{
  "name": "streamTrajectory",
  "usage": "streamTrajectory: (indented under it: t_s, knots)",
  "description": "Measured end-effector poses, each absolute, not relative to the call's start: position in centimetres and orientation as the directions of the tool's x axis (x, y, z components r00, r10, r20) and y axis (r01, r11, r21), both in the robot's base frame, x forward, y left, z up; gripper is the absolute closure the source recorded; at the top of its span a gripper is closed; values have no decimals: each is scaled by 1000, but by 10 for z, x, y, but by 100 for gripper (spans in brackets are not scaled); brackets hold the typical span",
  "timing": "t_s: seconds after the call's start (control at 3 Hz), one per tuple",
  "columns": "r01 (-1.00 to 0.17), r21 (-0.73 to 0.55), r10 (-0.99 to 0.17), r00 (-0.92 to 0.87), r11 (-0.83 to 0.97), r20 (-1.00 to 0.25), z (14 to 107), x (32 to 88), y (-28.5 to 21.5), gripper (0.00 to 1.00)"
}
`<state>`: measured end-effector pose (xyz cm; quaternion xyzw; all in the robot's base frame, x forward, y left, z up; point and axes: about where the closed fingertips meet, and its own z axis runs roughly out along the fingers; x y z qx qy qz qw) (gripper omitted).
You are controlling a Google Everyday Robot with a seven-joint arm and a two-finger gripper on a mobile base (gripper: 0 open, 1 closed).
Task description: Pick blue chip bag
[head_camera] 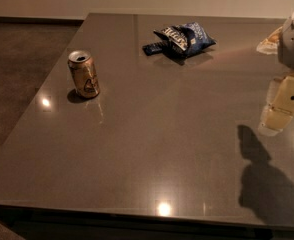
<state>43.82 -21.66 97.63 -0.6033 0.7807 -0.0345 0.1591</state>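
The blue chip bag (183, 39) is a dark-blue glossy foil bag with white lettering. It lies wrinkled on the far middle of the grey table (162, 149). My gripper (279, 111) hangs at the right edge of the view, above the table, well to the right of the bag and nearer the camera. It holds nothing that I can see. Its shadow falls on the table below it.
A gold drink can (84, 74) stands upright on the left part of the table, opened at the top. My gripper's other finger is at the far right, partly behind my arm. The table's front edge runs along the bottom; dark floor lies to the left.
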Motion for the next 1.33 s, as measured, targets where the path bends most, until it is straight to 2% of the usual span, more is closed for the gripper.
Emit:
streamTrajectory:
  t_s: [0.67, 1.0, 1.33]
  knots:
    - [-921, -275, -955, -228, 274, -189, 985, 456, -214, 0]
    - [-880, -312, -930, -307, 358, -201, 988, 514, -225, 0]
    - [-836, -328, -892, -361, 439, -273, 986, 555, -230, 0]
